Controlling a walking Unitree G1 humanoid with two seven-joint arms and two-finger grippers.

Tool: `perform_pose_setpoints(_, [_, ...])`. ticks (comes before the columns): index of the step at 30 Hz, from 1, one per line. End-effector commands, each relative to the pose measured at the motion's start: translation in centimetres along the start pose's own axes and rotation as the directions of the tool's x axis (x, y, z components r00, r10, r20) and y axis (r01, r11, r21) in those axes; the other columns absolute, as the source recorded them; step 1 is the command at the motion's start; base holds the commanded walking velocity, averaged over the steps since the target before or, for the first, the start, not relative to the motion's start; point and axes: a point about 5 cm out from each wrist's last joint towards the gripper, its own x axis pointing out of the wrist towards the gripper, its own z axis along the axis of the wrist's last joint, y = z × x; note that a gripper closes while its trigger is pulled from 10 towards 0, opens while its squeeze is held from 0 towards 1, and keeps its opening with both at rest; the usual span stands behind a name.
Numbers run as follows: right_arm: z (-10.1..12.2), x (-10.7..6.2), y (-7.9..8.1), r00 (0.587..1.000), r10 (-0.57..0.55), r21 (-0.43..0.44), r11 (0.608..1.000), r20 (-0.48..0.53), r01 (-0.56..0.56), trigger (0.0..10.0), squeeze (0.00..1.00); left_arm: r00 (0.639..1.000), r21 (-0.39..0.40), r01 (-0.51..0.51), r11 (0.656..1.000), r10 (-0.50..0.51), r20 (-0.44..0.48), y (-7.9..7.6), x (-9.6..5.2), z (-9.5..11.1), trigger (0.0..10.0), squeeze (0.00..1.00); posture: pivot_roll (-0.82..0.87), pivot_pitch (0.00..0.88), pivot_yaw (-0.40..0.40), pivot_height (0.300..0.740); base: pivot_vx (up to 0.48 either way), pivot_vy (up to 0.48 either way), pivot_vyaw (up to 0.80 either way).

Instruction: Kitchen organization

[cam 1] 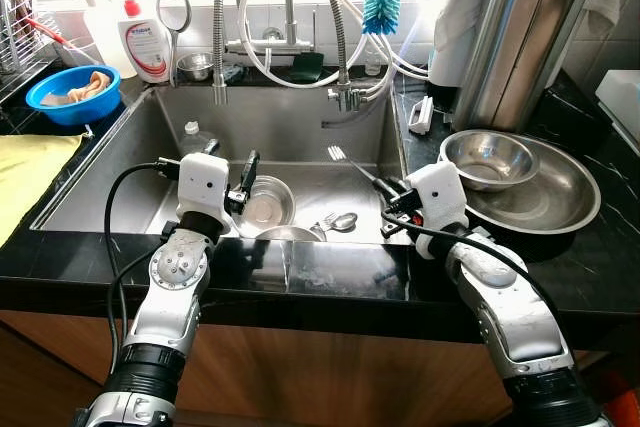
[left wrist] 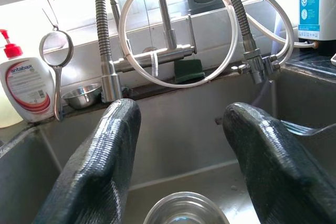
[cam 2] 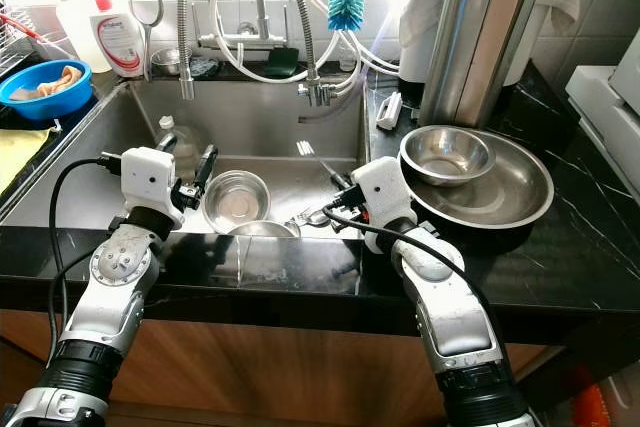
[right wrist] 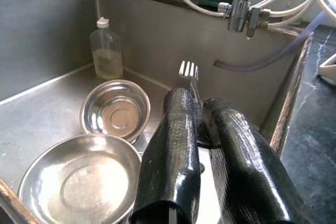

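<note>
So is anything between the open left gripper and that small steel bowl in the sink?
Nothing visible. The left gripper hangs open well above the sink, fingers pointing towards the back wall. The right gripper, holding a fork, sits off to the side.

Steel bowls: five, possibly more — two in sink point(right wrist: 116, 109) point(right wrist: 79, 179), two on counter point(cam 1: 489, 159) point(cam 1: 560, 197), one on ledge point(left wrist: 81, 95). Forks point(right wrist: 189, 72): two.

Pretty standard kitchen setup here, a black marble-look countertop point(cam 1: 330, 272) with wood-brown cabinet fronts point(cam 1: 330, 367) underneath, a steel sink basin point(cam 1: 290, 117) sunk into it, white tiled wall point(cam 2: 600, 7) off to the right, and bright daylight pouring in from the window point(left wrist: 63, 3) behind the taps.
</note>
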Motion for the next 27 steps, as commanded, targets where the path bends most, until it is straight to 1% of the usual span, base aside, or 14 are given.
perform_pose_setpoints(1, [-0.3, 0.1, 0.3, 1.0, 0.017, 0.007, 1.0, -0.018, -0.017, 10.0, 0.0, 1.0, 0.014, 0.004, 1.0, -0.004, -0.003, 0.1, 0.2, 0.1, 10.0, 0.0, -0.05, 0.0, 0.043, 0.74, 0.0, 0.0, 0.0])
perform_pose_setpoints(4, [-0.2, 0.1, 0.4, 1.0, 0.02, 0.01, 1.0, -0.016, -0.019, 10.0, 0.01, 1.0, 0.015, 0.003, 1.0, -0.003, -0.004, 0.1, 0.2, 0.0, 10.0, 0.0, -0.05, 0.0, 0.043, 0.74, 0.0, 0.0, 0.0])
perform_pose_setpoints(5, [-0.2, 0.1, 0.4, 1.0, 0.02, 0.01, 1.0, -0.016, -0.02, 10.0, 0.97, 1.0, 0.014, 0.003, 1.0, -0.002, -0.006, 0.1, 0.1, 0.0, 10.0, 0.0, -0.05, 0.0, 0.043, 0.74, 0.0, 0.0, 0.0])
perform_pose_setpoints(6, [-0.2, 0.1, 0.4, 1.0, 0.018, 0.011, 1.0, -0.014, -0.018, 10.0, 1.0, 1.0, 0.014, 0.002, 1.0, -0.002, -0.007, 0.1, 0.1, 0.0, 10.0, 0.0, -0.05, 0.0, 0.041, 0.74, 0.0, 0.0, 0.0])
perform_pose_setpoints(15, [-0.1, 0.1, 0.4, 1.0, 0.014, 0.014, 1.0, -0.014, -0.014, 10.0, 1.0, 1.0, 0.016, -0.003, 1.0, 0.004, -0.011, 0.2, 0.0, -0.1, 10.0, 0.0, -0.05, 0.0, 0.043, 0.74, 0.0, 0.0, 0.0])
perform_pose_setpoints(21, [0.4, 0.2, 0.4, 1.0, 0.001, 0.006, 1.0, 0.001, -0.001, 10.0, 1.0, 1.0, 0.017, -0.006, 1.0, 0.006, -0.012, 0.3, 0.1, -0.1, 10.0, 0.0, -0.05, 0.0, 0.046, 0.74, 0.0, 0.0, 0.0])
perform_pose_setpoints(22, [1.1, 0.2, 0.0, 0.999, -0.03, -0.007, 1.0, 0.024, 0.03, 10.0, 0.0, 1.0, 0.018, -0.007, 1.0, 0.007, -0.013, 0.3, 0.1, -0.1, 10.0, 0.0, -0.05, 0.0, 0.049, 0.74, 0.0, 0.0, 0.0])
perform_pose_setpoints(25, [2.7, 0.1, -0.8, 0.994, -0.079, -0.016, 0.997, 0.071, 0.08, 10.0, 0.0, 1.0, 0.017, -0.008, 1.0, 0.008, -0.013, 0.3, 0.1, -0.1, 10.0, 0.0, -0.05, 0.0, 0.049, 0.74, 0.0, 0.0, 0.0])
perform_pose_setpoints(26, [3.6, 0.1, -1.3, 0.989, -0.111, -0.013, 0.993, 0.099, 0.113, 10.0, 0.0, 1.0, 0.017, -0.007, 1.0, 0.007, -0.013, 0.3, 0.1, -0.1, 10.0, 0.0, -0.06, 0.0, 0.05, 0.74, 0.0, 0.0, 0.0])
perform_pose_setpoints(27, [3.6, 0.1, -1.3, 0.989, -0.111, -0.013, 0.993, 0.099, 0.113, 10.0, 0.0, 1.0, 0.017, -0.007, 1.0, 0.007, -0.013, 0.3, 0.1, -0.1, 10.0, 0.0, -0.06, 0.0, 0.05, 0.74, 0.0, 0.0, 0.0])
